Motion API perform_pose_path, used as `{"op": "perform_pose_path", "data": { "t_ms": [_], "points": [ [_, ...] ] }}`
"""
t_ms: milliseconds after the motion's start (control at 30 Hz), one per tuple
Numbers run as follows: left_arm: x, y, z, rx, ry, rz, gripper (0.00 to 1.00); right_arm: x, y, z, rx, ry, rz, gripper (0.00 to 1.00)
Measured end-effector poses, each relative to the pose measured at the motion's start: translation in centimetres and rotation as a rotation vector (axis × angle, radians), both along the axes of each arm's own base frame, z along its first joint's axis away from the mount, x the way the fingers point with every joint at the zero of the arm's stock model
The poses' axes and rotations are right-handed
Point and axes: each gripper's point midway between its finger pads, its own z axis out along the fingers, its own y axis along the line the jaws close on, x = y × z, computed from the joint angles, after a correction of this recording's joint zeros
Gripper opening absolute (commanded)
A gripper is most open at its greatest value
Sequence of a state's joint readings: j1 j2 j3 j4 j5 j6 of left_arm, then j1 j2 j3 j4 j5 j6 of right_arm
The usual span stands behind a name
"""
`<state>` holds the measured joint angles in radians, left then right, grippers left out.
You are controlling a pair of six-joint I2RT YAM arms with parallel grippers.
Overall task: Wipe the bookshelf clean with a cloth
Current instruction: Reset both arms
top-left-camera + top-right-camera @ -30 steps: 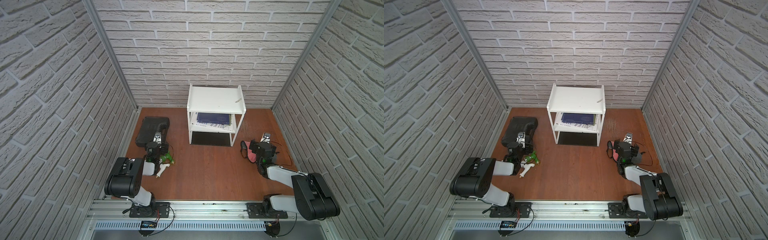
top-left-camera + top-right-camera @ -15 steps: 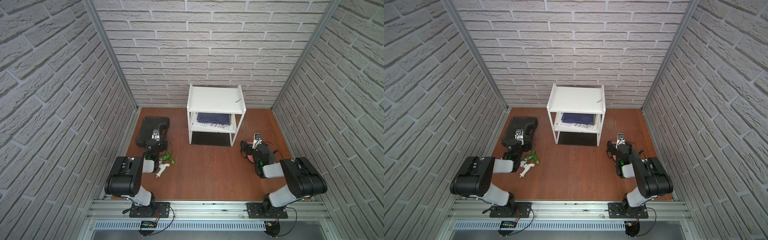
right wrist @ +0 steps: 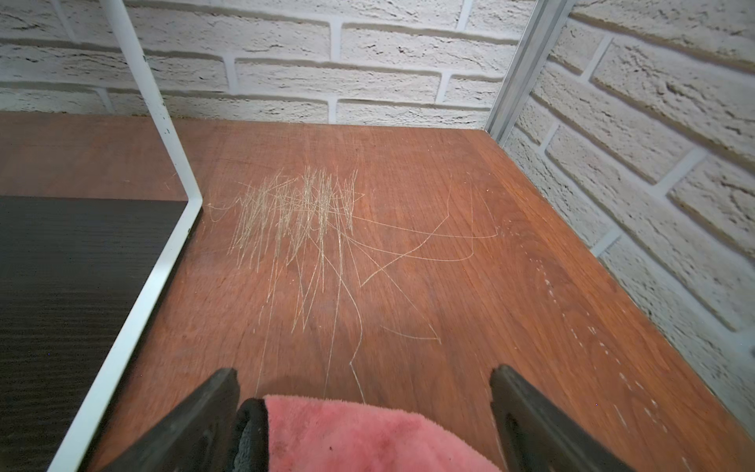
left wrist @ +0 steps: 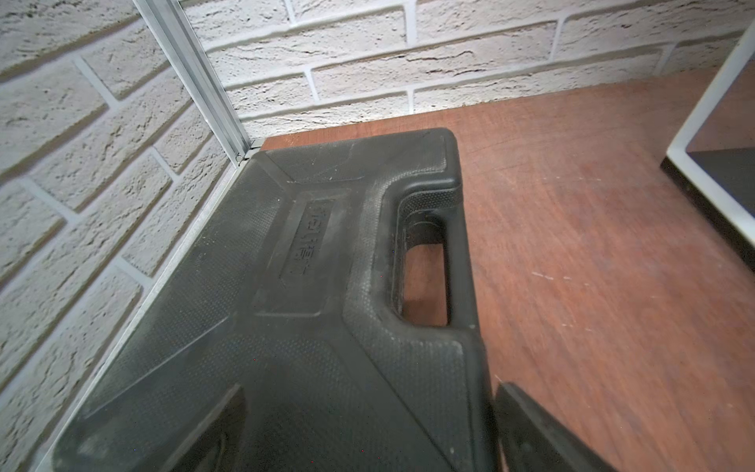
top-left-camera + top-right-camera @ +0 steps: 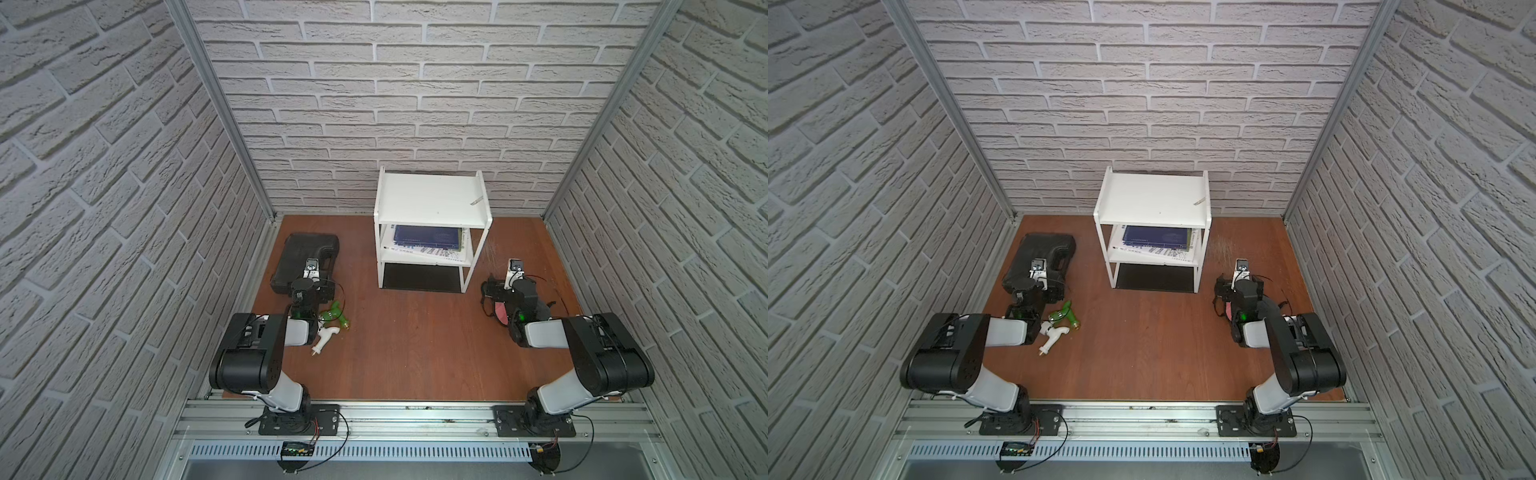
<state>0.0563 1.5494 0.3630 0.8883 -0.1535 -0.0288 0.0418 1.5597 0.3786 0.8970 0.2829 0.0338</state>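
Observation:
The white bookshelf [image 5: 432, 203] [image 5: 1152, 199] stands against the back wall; its frame edge shows in the left wrist view [image 4: 694, 135] and in the right wrist view [image 3: 155, 269]. The cloth [image 5: 500, 309] [image 5: 1228, 309], dark grey with a pink patch, lies on the floor to the shelf's right. My right gripper [image 5: 509, 286] [image 3: 363, 376] hovers open over the cloth [image 3: 351, 437], whose pink fold lies between the spread fingers. My left gripper [image 5: 309, 286] [image 4: 369, 390] is open above the near end of a black case.
The black plastic case [image 5: 305, 257] [image 4: 327, 286] lies by the left wall. A green and a white spray nozzle [image 5: 332, 316] lie beside the left arm. Books [image 5: 428, 239] rest on the middle board, and a small sliver [image 5: 476, 201] on the top board. Scratches [image 3: 302, 216] mark the floor.
My right gripper has shifted left, closer to the shelf, and its arm has folded up behind it. My left gripper has crept slightly toward the back over the case.

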Motion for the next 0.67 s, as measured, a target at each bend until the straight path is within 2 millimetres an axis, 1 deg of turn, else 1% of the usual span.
{"op": "perform_pose_path", "data": {
  "t_ms": [67, 333, 667],
  "points": [
    [0.0, 0.0, 0.0, 0.0, 0.0, 0.0, 0.98, 0.0, 0.0, 0.0, 0.0, 0.001, 0.001, 0.99],
    [0.0, 0.0, 0.0, 0.0, 0.0, 0.0, 0.98, 0.1, 1.1, -0.5, 0.008, 0.023, 0.074, 0.99],
    [0.0, 0.0, 0.0, 0.0, 0.001, 0.0, 0.98, 0.2, 1.4, -0.5, 0.013, 0.024, 0.09, 0.99]
  ]
}}
